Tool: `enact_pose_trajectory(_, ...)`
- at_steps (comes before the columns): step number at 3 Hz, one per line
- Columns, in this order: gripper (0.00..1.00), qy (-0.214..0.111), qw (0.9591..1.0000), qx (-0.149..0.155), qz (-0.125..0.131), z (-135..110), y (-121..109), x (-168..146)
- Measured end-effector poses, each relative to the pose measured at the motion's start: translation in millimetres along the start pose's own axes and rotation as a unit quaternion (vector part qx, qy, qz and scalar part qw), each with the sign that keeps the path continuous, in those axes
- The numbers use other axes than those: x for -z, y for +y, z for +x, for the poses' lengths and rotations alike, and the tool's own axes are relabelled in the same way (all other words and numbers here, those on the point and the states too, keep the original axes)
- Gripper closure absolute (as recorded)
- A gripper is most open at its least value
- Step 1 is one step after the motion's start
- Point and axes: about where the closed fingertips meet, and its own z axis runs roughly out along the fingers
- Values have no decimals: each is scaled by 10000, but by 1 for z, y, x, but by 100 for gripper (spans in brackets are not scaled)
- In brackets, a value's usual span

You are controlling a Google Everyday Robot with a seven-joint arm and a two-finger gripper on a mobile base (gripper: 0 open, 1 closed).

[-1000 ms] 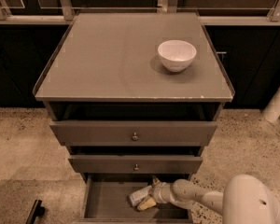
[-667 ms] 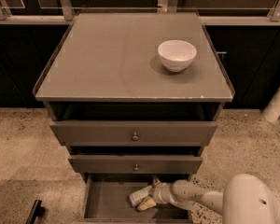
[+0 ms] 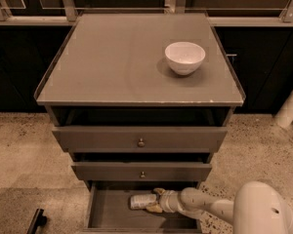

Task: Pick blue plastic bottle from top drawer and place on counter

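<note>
Down in the bottom drawer (image 3: 103, 209), the tool (image 3: 155, 201) clasps the blue plastic bottle (image 3: 140, 201) by one end.

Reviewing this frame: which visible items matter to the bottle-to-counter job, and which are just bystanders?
Job: blue plastic bottle, lying in the open bottom drawer; counter; gripper, in that drawer at the bottle's right end.
Bystanders: white bowl on the counter; two knobbed drawers above.
</note>
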Motion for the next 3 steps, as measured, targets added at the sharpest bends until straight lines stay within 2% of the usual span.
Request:
enact_pose_trajectory(2,89,0,10000,0,-1,0,0,0)
enact_pose_trajectory(3,100,-1,10000,-1,-1,0,0,0)
